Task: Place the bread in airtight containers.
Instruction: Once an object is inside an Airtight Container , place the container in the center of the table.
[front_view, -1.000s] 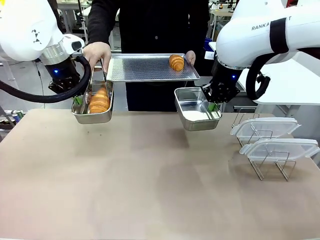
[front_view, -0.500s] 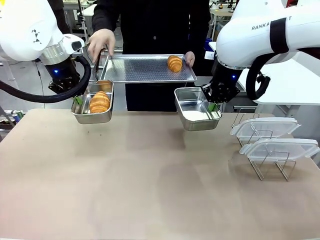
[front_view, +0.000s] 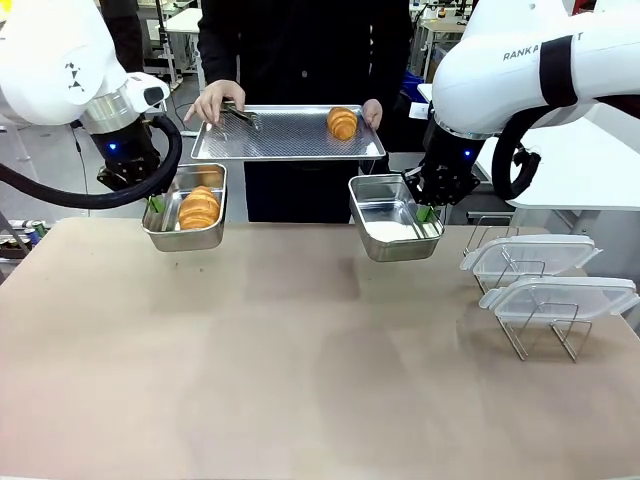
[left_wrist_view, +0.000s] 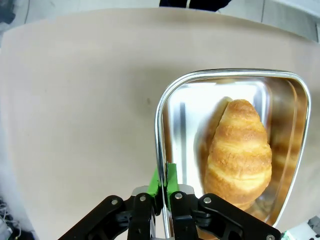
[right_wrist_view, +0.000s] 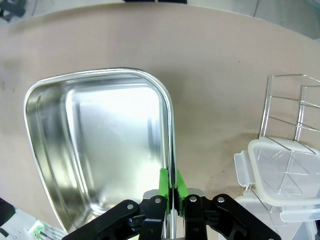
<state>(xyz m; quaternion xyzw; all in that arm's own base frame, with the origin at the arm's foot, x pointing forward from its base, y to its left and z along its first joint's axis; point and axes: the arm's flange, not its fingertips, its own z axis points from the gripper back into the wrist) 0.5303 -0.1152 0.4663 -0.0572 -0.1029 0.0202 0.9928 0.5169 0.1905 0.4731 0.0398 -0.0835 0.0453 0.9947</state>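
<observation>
Left gripper (front_view: 155, 201) (left_wrist_view: 164, 183): green pads pressed together on the near rim of the left steel container (front_view: 185, 236) (left_wrist_view: 160, 125), one pad inside the wall and one outside.
Left steel container: held up off the table (front_view: 300, 380) at the far left, with a shadow on the top beneath it.
First croissant roll (front_view: 199, 208) (left_wrist_view: 240, 150): lying inside the left steel container, lengthwise, mirrored in the shiny walls.
Right gripper (front_view: 428, 211) (right_wrist_view: 171, 188): clamped the same way on the rim of the right steel container (front_view: 385, 212) (right_wrist_view: 100, 140), pads pinching the thin wall.
Right steel container: held off the table just right of centre, tilted a little toward the camera, bare metal inside.
Second croissant roll (front_view: 343, 122): resting on the right part of the perforated tray (front_view: 280, 140), well apart from both containers.
Perforated tray: held level at the far side, above and between the two containers.
Person's hand (front_view: 215, 100): at the tray's left edge, holding tongs (front_view: 240, 112) that lie over the tray's surface.
Other hand (front_view: 372, 112): gripping the tray's right edge, just beside the second croissant roll.
Lids (front_view: 530, 256): two translucent plastic ones, propped in a wire rack (front_view: 540, 338) at the table's right side, near the right gripper.
</observation>
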